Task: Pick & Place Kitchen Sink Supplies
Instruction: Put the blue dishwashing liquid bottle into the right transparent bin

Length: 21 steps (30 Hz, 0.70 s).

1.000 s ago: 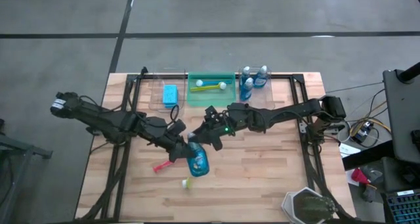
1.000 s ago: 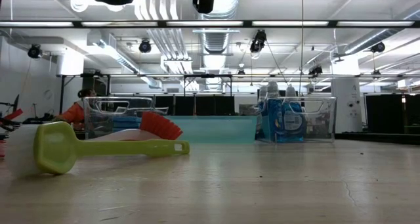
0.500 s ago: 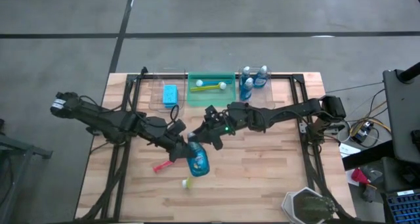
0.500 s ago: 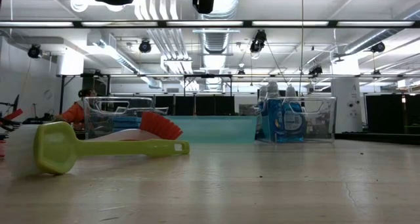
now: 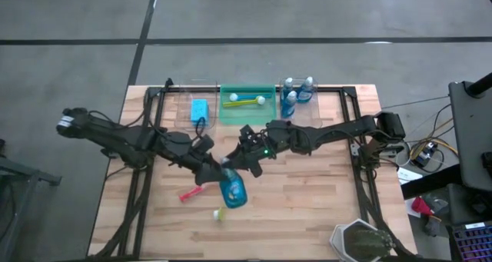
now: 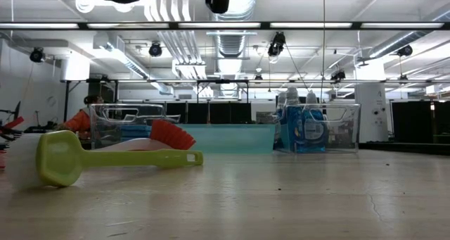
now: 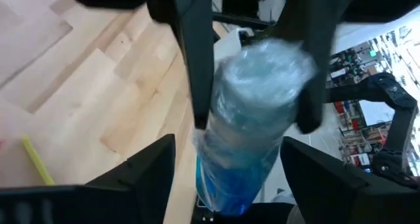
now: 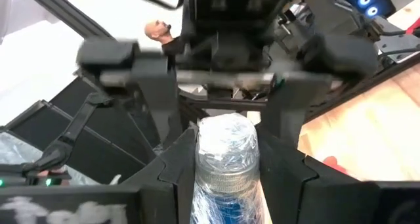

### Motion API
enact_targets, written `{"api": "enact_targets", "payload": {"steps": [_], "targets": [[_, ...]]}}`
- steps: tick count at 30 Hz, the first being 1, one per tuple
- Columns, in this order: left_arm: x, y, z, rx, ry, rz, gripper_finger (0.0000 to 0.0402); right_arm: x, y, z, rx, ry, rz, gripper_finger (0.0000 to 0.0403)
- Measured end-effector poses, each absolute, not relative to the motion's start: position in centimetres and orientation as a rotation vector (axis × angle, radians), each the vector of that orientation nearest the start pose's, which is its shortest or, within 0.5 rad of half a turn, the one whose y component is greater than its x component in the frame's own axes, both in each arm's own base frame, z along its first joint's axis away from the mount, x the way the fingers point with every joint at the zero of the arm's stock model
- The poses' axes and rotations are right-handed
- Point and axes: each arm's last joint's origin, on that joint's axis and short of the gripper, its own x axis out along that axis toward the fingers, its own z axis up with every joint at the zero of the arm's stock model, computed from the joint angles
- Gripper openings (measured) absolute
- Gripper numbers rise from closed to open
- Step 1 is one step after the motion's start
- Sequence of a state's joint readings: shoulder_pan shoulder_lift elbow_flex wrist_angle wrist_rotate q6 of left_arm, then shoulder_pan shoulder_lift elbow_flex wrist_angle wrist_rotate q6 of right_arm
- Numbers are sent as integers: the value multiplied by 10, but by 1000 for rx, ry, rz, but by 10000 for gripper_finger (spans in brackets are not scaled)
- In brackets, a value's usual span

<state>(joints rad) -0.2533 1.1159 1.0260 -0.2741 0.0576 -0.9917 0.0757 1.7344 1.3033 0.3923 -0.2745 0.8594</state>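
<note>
Left claw (image 5: 213, 170) spread wide; right claw (image 5: 233, 164) clamped, mid-table.

A clear bottle (image 5: 232, 189) of blue liquid, a red brush (image 5: 189, 194), a yellow-green brush (image 6: 105, 158).

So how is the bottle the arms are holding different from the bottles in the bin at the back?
The held bottle hangs tilted above the middle of the table, pinched at its neck by the right gripper; the binned bottles stand upright in the clear bin, untouched. The held one is alone; those are clustered. All are clear bottles with blue liquid.
</note>
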Motion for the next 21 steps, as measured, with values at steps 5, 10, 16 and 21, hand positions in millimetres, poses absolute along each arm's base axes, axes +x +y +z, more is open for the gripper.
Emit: {"api": "enact_targets", "payload": {"steps": [5,10,16,21], "targets": [[222,-54,355,-902,432,-115,268,401,34,317,847,186,303,127],[204,-45,370,-854,339,-127,268,389,21,320,791,260,176,127],[188,-39,382,-815,237,-87,268,359,4,334,664,308,-114,127],[181,-36,387,-795,181,-58,269,326,-7,352,548,293,-421,127]]}}
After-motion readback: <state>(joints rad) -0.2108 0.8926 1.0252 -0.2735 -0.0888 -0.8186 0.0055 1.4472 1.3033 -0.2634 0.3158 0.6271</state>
